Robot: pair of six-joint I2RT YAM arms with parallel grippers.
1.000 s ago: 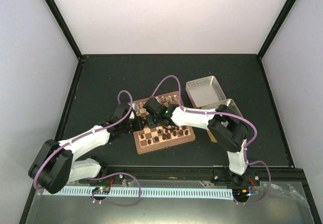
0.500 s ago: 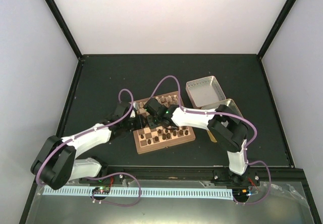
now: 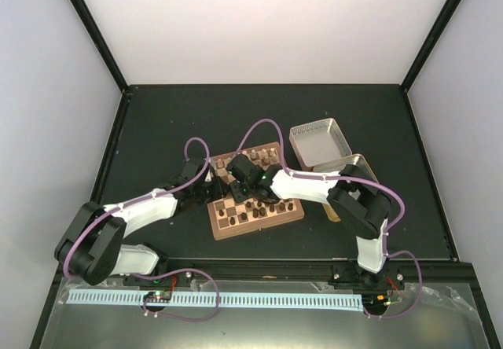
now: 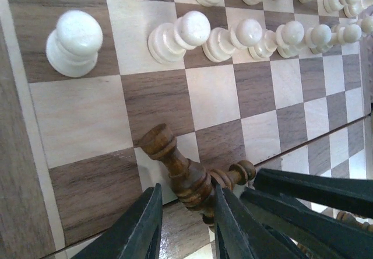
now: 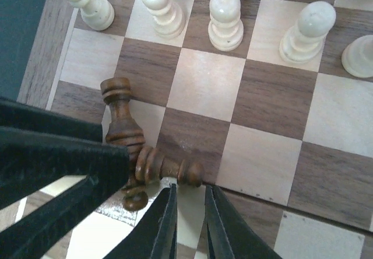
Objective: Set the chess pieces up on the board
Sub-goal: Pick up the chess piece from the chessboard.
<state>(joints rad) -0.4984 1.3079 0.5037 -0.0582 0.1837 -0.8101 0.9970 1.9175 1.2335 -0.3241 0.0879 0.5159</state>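
Note:
The board (image 3: 271, 217) lies mid-table with dark pieces on its near rows and cream ones at the far side. In the left wrist view a dark brown piece (image 4: 175, 168) leans on the board (image 4: 76, 113) between my left gripper's (image 4: 187, 195) open fingers; the right finger touches it and the left stands off. A second dark piece (image 4: 236, 172) lies against it. My right gripper (image 5: 190, 190) is slightly open and empty, just below that fallen dark piece (image 5: 169, 168). Cream pawns (image 5: 224, 20) stand in a row beyond.
Two metal tin halves lie right of the board, one at the back (image 3: 320, 143) and one nearer (image 3: 357, 168). Both grippers crowd the board's left corner, with the left gripper's fingers (image 5: 58, 165) close beside the right's. White walls edge the table.
The left arm has reached further right toward the board's left corner. The right gripper has shifted slightly. The pieces on the board look unchanged.

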